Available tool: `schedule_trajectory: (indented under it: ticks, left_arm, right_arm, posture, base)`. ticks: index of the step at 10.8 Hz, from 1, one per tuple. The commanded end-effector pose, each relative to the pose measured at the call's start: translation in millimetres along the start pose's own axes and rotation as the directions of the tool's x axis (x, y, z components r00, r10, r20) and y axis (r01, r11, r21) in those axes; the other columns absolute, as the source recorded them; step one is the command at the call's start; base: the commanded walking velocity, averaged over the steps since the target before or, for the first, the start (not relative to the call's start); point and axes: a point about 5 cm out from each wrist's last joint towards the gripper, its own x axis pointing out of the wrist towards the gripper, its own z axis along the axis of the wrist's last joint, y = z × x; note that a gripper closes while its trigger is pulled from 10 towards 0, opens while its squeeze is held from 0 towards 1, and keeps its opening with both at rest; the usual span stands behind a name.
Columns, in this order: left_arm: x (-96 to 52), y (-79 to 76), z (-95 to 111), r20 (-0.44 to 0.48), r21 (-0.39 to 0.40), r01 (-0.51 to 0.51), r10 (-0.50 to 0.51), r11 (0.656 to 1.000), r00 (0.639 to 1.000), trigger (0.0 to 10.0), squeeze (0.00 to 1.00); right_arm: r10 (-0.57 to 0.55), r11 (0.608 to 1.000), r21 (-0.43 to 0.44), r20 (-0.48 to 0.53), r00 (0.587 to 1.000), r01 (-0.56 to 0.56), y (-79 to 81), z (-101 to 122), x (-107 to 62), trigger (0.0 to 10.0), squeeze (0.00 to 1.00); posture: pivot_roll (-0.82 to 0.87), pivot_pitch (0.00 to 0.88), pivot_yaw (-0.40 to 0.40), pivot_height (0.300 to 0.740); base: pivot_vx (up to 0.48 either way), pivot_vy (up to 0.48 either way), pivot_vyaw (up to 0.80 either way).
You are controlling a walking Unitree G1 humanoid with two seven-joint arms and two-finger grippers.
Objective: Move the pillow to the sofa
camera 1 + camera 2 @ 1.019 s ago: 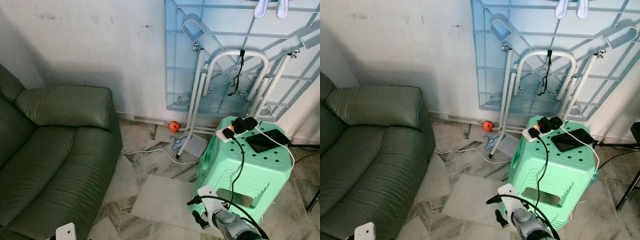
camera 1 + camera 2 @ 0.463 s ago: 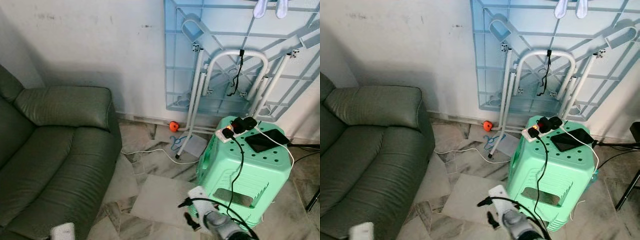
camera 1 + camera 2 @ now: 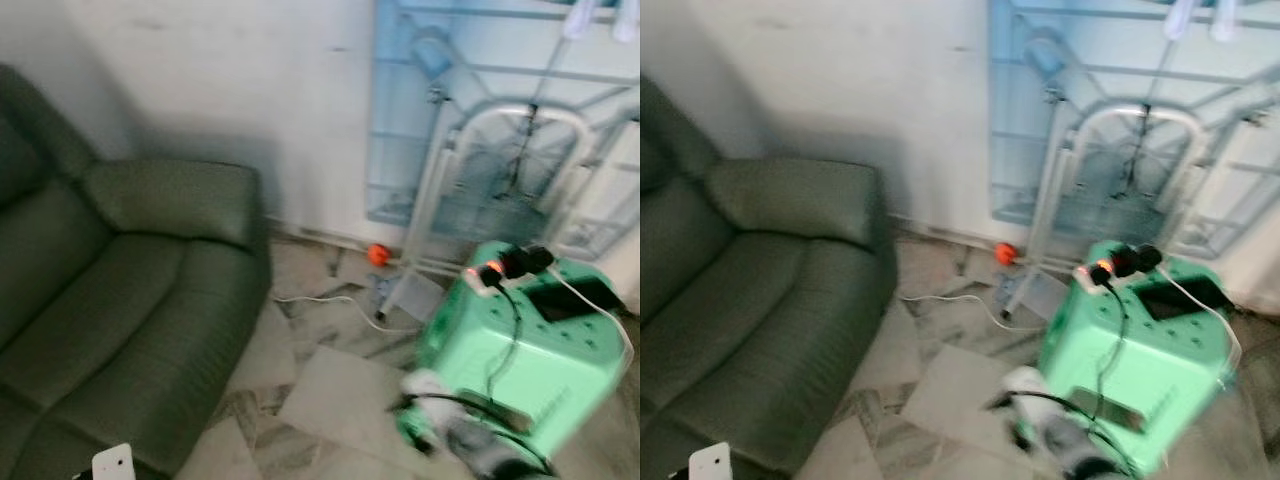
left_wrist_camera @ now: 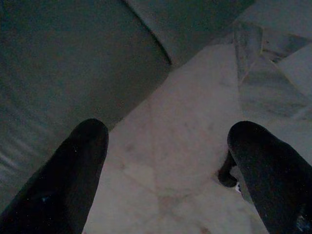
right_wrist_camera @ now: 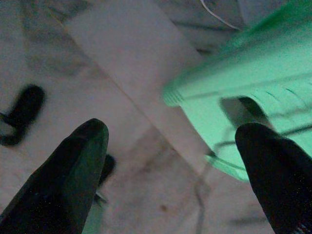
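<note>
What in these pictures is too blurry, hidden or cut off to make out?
- Items on the green stool: eye views, smeared by motion blur.
- Sofa: cut off by the left and bottom edges.
- Right arm: blurred, cut by the bottom edge.
- Left tool and right tool: fingertips alone, rest cropped.

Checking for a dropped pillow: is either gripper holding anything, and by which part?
Nothing is held. The left gripper is open over bare floor beside the sofa; the right gripper is open beside the green stool.

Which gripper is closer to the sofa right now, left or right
Left, I'd judge. The left gripper hangs open over marble floor right beside the dark green leather sofa. The right gripper, also open, is by the mint green plastic stool.
</note>
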Motion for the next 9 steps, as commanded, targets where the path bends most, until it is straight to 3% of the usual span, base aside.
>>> schedule_trajectory:
  ticks: [1, 3, 4, 6, 9]
  left_arm:
    - [0.0, 1.7, -1, -0.003, -0.021, 0.012, -0.012, 1.0, 1.0, 10.0, 0.0]
    - [-0.2, -5.3, 5, 0.049, -0.103, 0.09, -0.085, 0.991, 0.995, 10.0, 0.0]
    - [0.0, -4.2, 5, 0.047, -0.093, 0.075, -0.071, 0.993, 0.996, 10.0, 0.0]
    - [0.0, -3.4, 8, 0.062, -0.036, 0.062, -0.059, 0.997, 0.996, 10.0, 0.0]
    - [-0.2, -2.9, 9, 0.084, -0.052, 0.063, -0.059, 0.997, 0.995, 10.0, 0.0]
  right_arm:
    - [0.037, 0.999, -0.005, 0.028, 0.999, -0.037, 13.0, 9, 2.2, 10.0, 0.0]
    - [0.07, 0.997, -0.019, 0.054, 0.996, -0.069, 42.3, 26, 5.2, 10.0, 0.0]
    - [0.078, 0.997, -0.025, 0.06, 0.995, -0.077, 50.4, 30, 5.6, 10.0, 0.0]
    - [0.082, 0.996, -0.037, 0.062, 0.995, -0.08, 55.3, 32, 5.7, 10.0, 0.0]
    - [0.075, 0.996, -0.059, 0.056, 0.996, -0.071, 49.8, 27, 5.5, 10.0, 0.0]
  posture:
    - [-0.06, 0.0, 0.057, 0.74]
    - [-0.06, 0.0, 0.059, 0.74]
    - [-0.05, 0.0, 0.06, 0.74]
    - [-0.05, 0.0, 0.057, 0.74]
    - [-0.05, 0.0, 0.055, 0.74]
  base:
    - [0.0, 0.0, 0.8]
    - [0.0, 0.0, 0.8]
    - [0.0, 0.0, 0.8]
    - [0.0, 0.0, 0.8]
    - [0.0, 0.0, 0.8]
